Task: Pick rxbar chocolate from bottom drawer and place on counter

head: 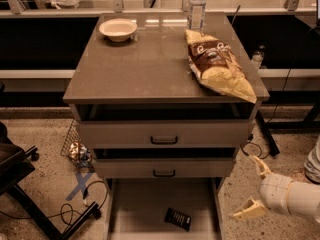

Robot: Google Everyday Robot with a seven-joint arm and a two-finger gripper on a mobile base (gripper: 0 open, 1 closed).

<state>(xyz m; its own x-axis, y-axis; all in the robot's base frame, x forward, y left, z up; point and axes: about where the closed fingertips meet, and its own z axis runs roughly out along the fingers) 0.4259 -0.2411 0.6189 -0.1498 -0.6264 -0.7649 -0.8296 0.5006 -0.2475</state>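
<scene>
The rxbar chocolate [178, 218] is a small dark bar lying flat on the floor of the open bottom drawer [140, 209], right of its middle. The counter [150, 64] is the grey-brown top of the drawer cabinet. My gripper [254, 186] is at the lower right, outside the drawer's right side and above the floor. Its two pale fingers are spread wide apart and hold nothing. It is apart from the bar, to the bar's right.
On the counter stand a white bowl [117, 29] at the back left, a water bottle [197, 6] at the back, and a brown-and-yellow chip bag [218, 64] on the right. Two upper drawers with dark handles [164, 140] sit slightly open. Cables [80, 204] and a black stand lie on the floor at left.
</scene>
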